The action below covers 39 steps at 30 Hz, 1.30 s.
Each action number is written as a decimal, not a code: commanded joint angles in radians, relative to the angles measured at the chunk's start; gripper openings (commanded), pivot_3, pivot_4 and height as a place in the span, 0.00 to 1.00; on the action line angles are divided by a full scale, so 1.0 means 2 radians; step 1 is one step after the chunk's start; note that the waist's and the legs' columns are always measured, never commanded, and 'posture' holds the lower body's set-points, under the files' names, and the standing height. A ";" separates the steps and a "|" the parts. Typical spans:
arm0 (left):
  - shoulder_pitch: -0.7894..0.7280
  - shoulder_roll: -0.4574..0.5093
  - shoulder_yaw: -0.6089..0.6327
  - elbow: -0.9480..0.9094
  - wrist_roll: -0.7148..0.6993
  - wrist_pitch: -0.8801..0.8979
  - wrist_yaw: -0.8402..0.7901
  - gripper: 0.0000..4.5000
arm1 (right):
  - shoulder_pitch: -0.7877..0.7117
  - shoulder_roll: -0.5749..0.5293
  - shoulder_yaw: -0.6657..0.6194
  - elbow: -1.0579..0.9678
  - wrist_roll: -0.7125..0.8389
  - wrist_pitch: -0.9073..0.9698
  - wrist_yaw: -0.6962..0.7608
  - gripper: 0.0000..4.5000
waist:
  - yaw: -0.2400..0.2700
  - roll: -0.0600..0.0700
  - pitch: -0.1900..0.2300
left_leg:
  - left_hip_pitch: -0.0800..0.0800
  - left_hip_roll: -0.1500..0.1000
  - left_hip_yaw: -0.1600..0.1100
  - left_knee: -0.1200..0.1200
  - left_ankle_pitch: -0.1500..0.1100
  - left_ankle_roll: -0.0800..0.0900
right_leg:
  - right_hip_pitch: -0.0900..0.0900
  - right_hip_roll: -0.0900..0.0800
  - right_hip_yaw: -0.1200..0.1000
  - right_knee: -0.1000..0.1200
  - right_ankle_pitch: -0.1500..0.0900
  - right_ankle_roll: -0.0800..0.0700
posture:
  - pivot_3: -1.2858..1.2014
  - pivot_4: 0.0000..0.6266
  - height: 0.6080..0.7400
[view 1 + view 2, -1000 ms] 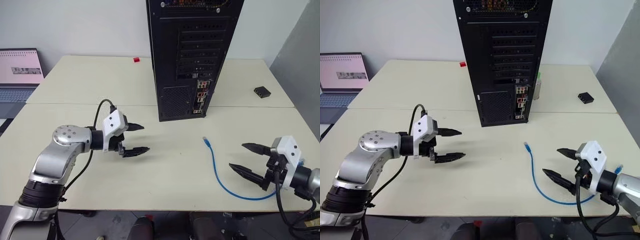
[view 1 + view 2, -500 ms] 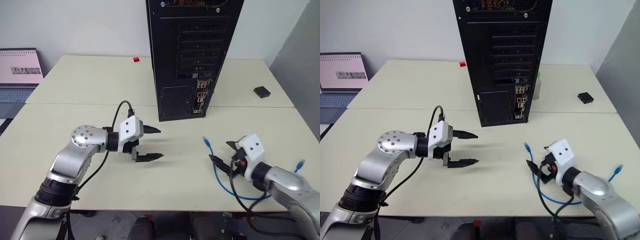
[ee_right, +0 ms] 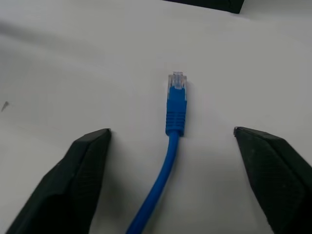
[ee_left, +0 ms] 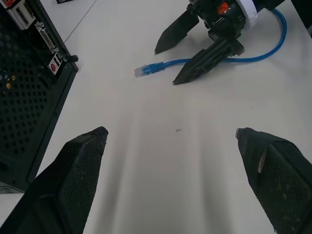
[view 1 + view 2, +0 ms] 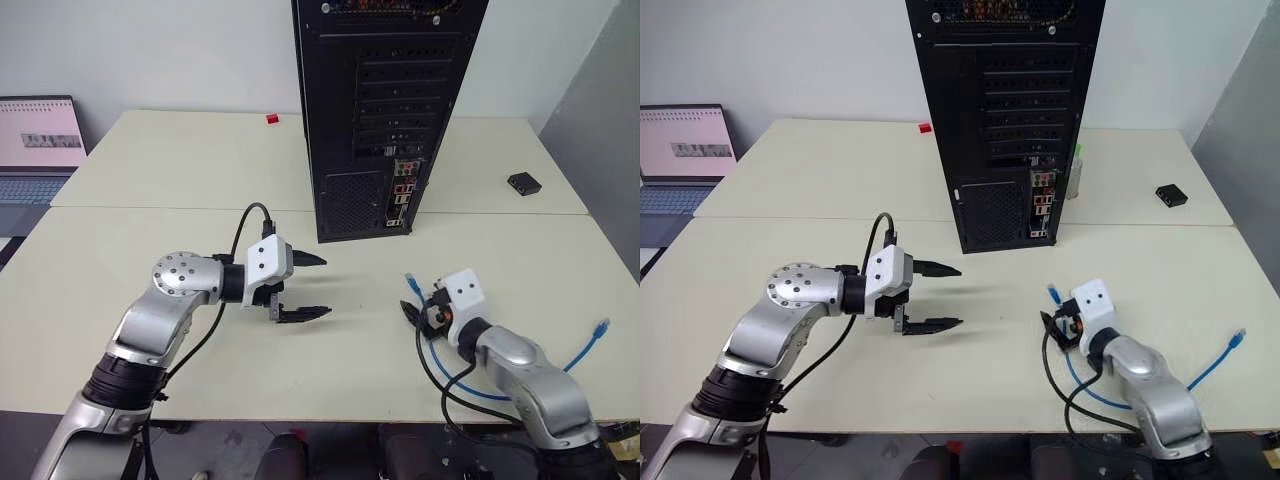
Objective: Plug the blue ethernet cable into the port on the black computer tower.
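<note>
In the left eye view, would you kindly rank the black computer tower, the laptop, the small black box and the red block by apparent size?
1. black computer tower, largest.
2. laptop, cut off by the picture's edge, so its full size is unsure.
3. small black box.
4. red block, smallest, though it lies farther from the camera.

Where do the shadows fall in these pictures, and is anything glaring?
Left eye view: soft, even light, with only a faint shadow on the cream table beside the left gripper; no glare on the tall black computer tower. Right wrist view: the thin blue ethernet cable casts a slim, faint shadow. Left wrist view: pale grey streaks on the table before the left gripper.
</note>
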 commanded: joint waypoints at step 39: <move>-0.083 -0.062 -0.068 0.123 0.040 -0.113 -0.098 0.85 | -0.137 -0.131 0.110 -0.108 0.008 -0.003 0.277 0.02 | 0.000 0.000 0.000 | 0.000 0.000 -0.001 0.000 0.000 0.000 | 0.000 0.000 -0.001 0.000 0.000 0.000 | 0.52 0.24 1.00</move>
